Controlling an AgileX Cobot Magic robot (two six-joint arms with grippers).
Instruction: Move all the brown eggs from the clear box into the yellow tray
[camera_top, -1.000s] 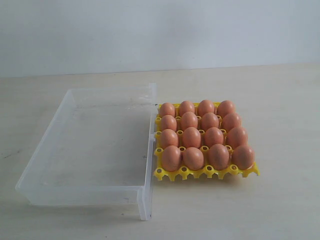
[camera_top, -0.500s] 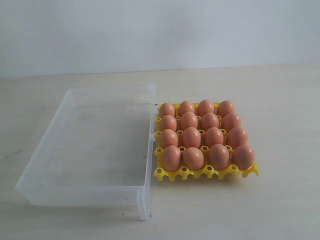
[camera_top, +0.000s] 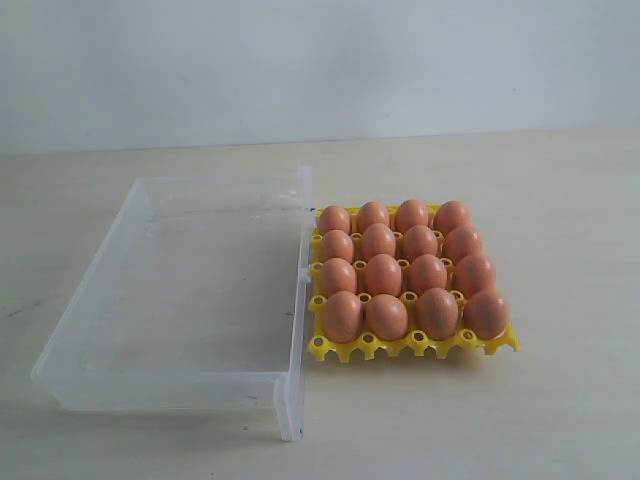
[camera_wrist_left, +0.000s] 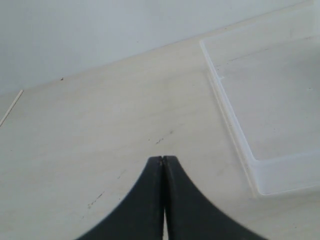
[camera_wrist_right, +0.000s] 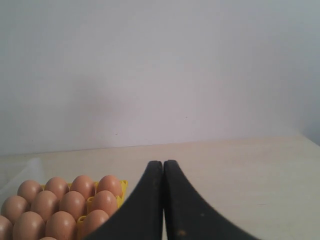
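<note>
Showing the whole layout, ext. view: sixteen brown eggs (camera_top: 383, 273) are sitting upright in the yellow tray (camera_top: 400, 345), one per cup, four rows of four, filling it. The tray is lying on the pale table (camera_top: 560, 200), its left edge touching or just beside the right wall of the clear box (camera_top: 300, 290); cannot tell which. The box's bare floor is showing through. Only this view is giving box, tray and the full egg count together.

L wrist view: left gripper (camera_wrist_left: 163, 159) is hovering over bare tabletop, its two dark fingers (camera_wrist_left: 145, 210) pressed together along their length, pinching nothing. One corner and a long wall of the clear box (camera_wrist_left: 227, 107) are lying near, apart from the tips. Finger state is showing here, not in ext. view; eggs and tray are falling outside this frame.

R wrist view: right gripper (camera_wrist_right: 163, 162) is pointing over the table toward the wall, fingers (camera_wrist_right: 145, 210) pressed together, nothing btwn them. Part of the egg block (camera_wrist_right: 72, 202) in the tray (camera_wrist_right: 122, 186) is lying to one side, apart from the tips.
</note>
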